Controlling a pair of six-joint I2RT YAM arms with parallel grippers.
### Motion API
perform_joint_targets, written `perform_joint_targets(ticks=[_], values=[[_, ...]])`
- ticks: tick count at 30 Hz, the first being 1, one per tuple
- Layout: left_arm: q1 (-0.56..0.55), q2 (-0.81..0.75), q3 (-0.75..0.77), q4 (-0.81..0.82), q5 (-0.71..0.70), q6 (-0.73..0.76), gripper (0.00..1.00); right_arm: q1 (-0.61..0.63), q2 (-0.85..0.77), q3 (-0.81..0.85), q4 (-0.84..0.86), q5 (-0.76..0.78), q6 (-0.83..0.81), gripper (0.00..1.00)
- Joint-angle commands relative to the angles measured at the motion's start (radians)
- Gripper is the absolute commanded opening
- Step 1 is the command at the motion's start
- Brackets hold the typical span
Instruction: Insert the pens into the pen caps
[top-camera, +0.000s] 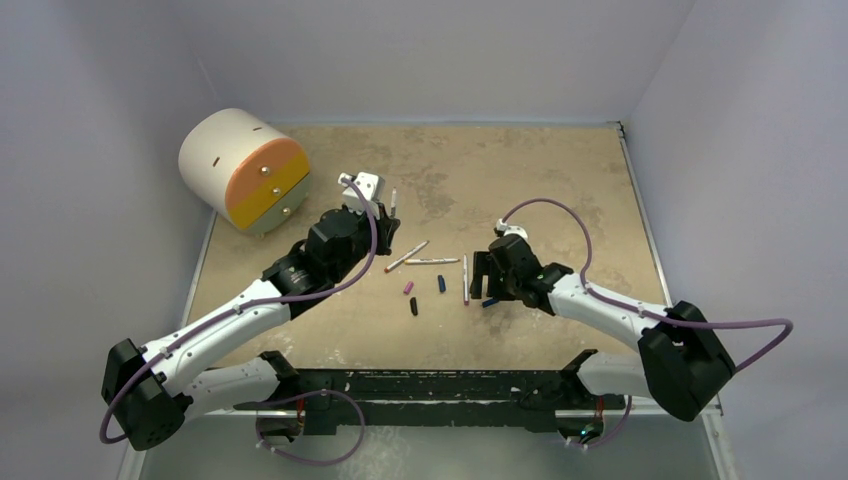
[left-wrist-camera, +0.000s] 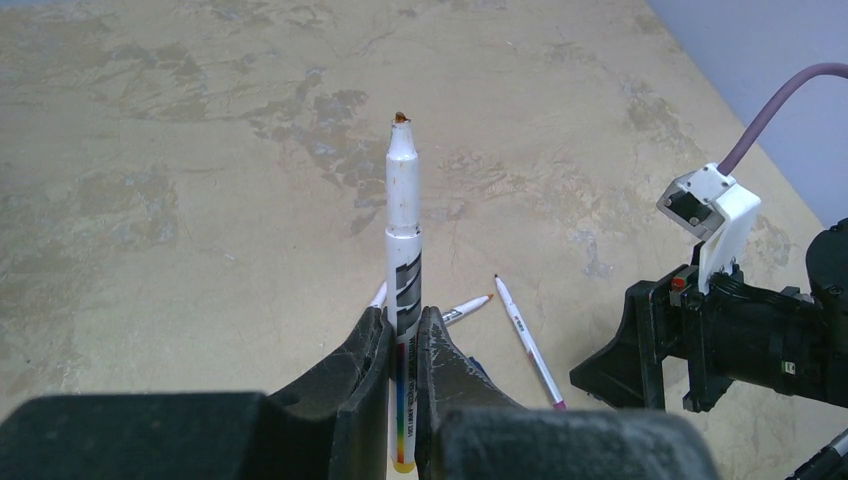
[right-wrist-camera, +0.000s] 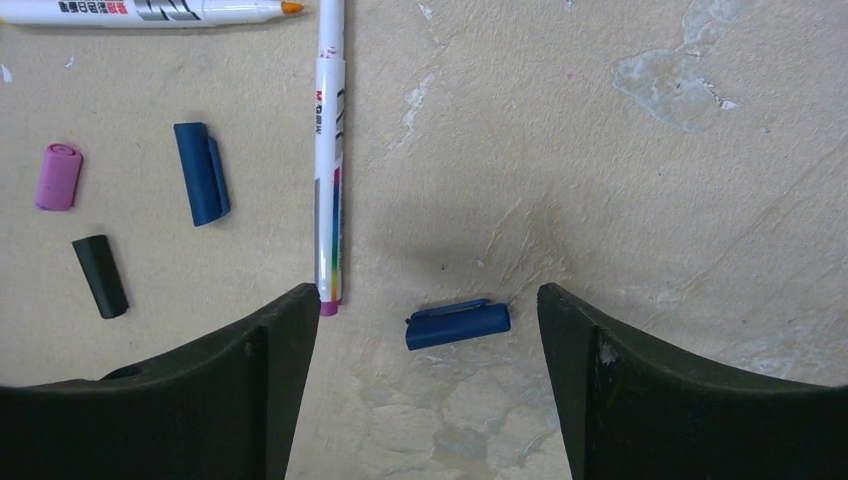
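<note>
While fingers (left-wrist-camera: 355, 388) pinch slim pen (left-wrist-camera: 403, 205), mottled table (left-wrist-camera: 150, 200)

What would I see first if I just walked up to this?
Probably the left gripper, shut on a white pen that sticks up, tip on top. Then the big white drum with an orange and yellow face, at the far left of the table. The right gripper hangs open over a dark blue cap.

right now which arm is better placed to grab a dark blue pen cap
Right: the right gripper, open, hangs over a dark blue plastic cap; the left gripper is shut on a white stick pen.
</note>
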Motion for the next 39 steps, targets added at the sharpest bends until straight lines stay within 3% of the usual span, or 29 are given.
perform_joint_targets(ticks=[1,11,20,39], values=[[-0.002,-0.007,0.003,0.031,0.005,0.011,0.00,0.005,-0.005,-0.017,0.030,-0.015,0.006,0.81],[-0.002,0.004,0.004,0.028,0.008,0.010,0.00,0.015,-0.007,-0.036,0.068,-0.024,0.029,0.76],[-0.002,-0.011,-0.004,0.023,0.002,0.005,0.00,0.064,0.023,-0.035,0.043,0.014,0.060,0.79],[-0.002,-0.030,-0.014,0.020,0.022,-0.017,0.00,0.276,0.051,-0.045,-0.008,0.067,0.272,0.76]])
